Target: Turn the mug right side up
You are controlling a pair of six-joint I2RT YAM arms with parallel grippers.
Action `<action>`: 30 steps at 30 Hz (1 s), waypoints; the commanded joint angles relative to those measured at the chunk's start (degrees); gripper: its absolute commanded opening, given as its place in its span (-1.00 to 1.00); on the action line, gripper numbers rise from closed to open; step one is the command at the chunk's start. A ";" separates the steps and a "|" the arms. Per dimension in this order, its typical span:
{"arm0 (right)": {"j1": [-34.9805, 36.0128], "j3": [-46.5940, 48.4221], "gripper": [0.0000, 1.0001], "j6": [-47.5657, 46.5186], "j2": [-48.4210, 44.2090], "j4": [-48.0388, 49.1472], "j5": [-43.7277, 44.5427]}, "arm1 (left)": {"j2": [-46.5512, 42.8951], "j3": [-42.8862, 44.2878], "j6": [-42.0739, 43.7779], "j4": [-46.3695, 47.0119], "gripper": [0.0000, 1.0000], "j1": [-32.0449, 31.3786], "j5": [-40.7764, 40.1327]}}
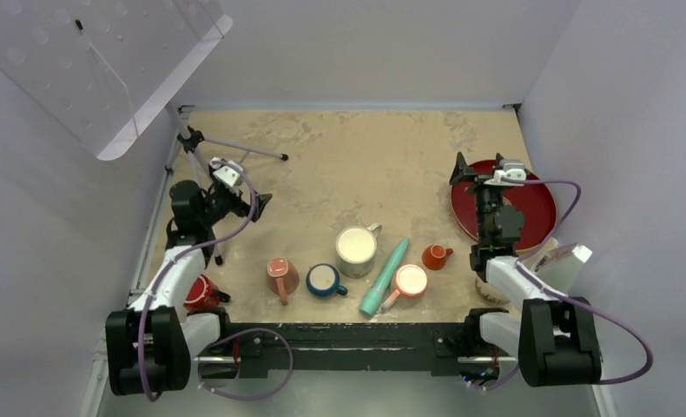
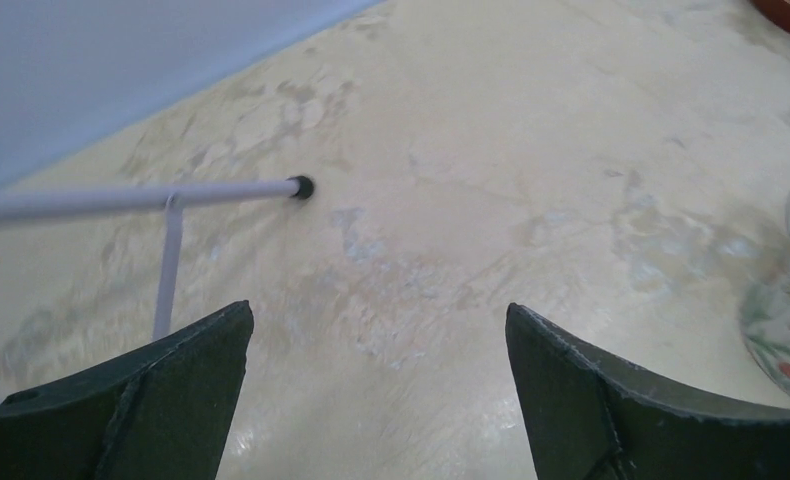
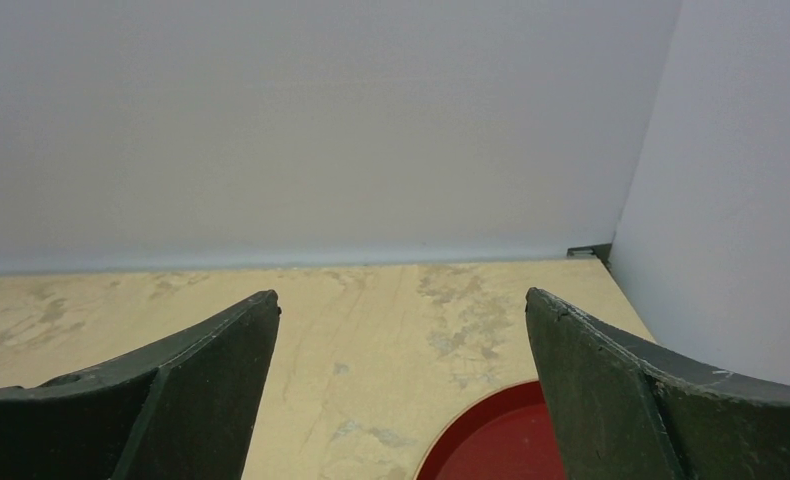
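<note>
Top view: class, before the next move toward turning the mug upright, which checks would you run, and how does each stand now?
1. Left gripper open: ok.
2. Right gripper open: ok.
3. Both grippers empty: ok.
4. Mug in plain view: ok, the pinkish-brown one stands upside down beside the blue mug.
5. Mug's handle direction known: ok, toward the near edge of the table.
6. A gripper close to the mug: not ok, the right one hangs out by the plate and the left is a short way behind the mug.
</note>
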 commanded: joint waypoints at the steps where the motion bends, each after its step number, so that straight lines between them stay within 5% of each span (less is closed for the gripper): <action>1: -0.20 2.91 0.92 1.18 -2.51 -2.86 -5.19 | -2.76 16.15 23.75 -44.80 1.00 0.09 22.83; 5: -0.20 5.29 0.90 1.49 -3.96 -7.30 -9.64 | -1.99 29.30 43.18 -72.68 1.00 -0.84 21.45; 10: -0.20 6.40 0.89 2.28 -6.26 -10.15 -15.47 | 1.64 49.03 70.93 -104.45 1.00 -4.86 5.10; 12: -0.18 6.94 0.88 2.98 -7.11 -11.37 -17.34 | 2.31 56.24 72.22 -110.61 1.00 -6.81 2.10; 17: 0.94 6.97 0.88 4.72 -8.56 -11.99 -20.09 | 6.20 71.15 57.36 -116.69 0.94 -10.60 5.87; 21: 2.30 7.12 0.87 4.63 -9.89 -13.17 -20.60 | 2.95 61.97 66.36 -121.19 0.74 -15.01 10.24; 25: 4.13 7.63 0.87 3.91 -9.86 -13.79 -20.42 | -6.18 45.37 75.47 -108.44 0.73 -27.71 -1.50; 30: 6.62 7.59 0.86 2.64 -8.99 -15.05 -19.34 | -6.84 38.66 85.11 -105.62 0.71 -41.72 -9.75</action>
